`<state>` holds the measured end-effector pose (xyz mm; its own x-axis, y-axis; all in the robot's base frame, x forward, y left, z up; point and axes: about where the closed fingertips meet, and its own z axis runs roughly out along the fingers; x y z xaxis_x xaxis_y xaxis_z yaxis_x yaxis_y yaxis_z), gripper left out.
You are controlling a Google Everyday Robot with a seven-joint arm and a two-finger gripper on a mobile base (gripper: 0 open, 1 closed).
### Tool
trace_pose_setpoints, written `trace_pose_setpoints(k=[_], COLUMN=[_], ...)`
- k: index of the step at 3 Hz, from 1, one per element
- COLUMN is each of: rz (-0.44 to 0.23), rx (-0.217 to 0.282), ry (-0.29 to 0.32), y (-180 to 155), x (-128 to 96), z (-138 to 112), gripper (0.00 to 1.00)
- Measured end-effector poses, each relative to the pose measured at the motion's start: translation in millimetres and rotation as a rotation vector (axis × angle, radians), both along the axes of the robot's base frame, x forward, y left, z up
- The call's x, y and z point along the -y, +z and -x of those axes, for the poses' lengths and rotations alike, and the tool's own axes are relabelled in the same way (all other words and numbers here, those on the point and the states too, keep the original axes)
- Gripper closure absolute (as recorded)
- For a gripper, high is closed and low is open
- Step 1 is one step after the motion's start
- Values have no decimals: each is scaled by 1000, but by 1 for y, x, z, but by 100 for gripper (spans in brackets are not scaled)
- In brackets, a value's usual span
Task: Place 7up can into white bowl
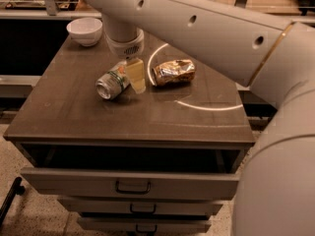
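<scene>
Lying on its side near the middle of the dark brown surface [74, 112], the 7up can [113, 81] pointed its silver end toward the front left, its green markings facing up. The pincer [133, 77] hung at a slant from the round white wrist [125, 43] and stood right at the can's right flank, seemingly touching it. Whether the pincer was open or closed could not be told, but it did not yet have hold of the can. Just beyond the pincer on the right lay a crumpled gold-brown foil bag [173, 72], apart from the can, with the pincer between the two. The white bowl [84, 31] stood upright at the far left corner of the surface, well apart from the can. Bare top lay between can and bowl, though the wrist stood close beside that line. A thin bright ring of reflected light [206, 106] curved across the surface to the right. The thick white arm [206, 28] crossed the upper view and hid the far right corner. Below the top, a drawer [133, 181] stood slightly pulled out, with more drawers under it.
</scene>
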<state>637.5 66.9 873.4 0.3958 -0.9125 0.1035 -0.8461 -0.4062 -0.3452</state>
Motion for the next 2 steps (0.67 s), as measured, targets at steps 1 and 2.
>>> trace_pose_setpoints(k=[1, 2], rz=[17, 21], rx=[5, -1], ry=[22, 50], y=[-9, -15], x=[-4, -10], z=[-7, -10], gripper=[31, 32])
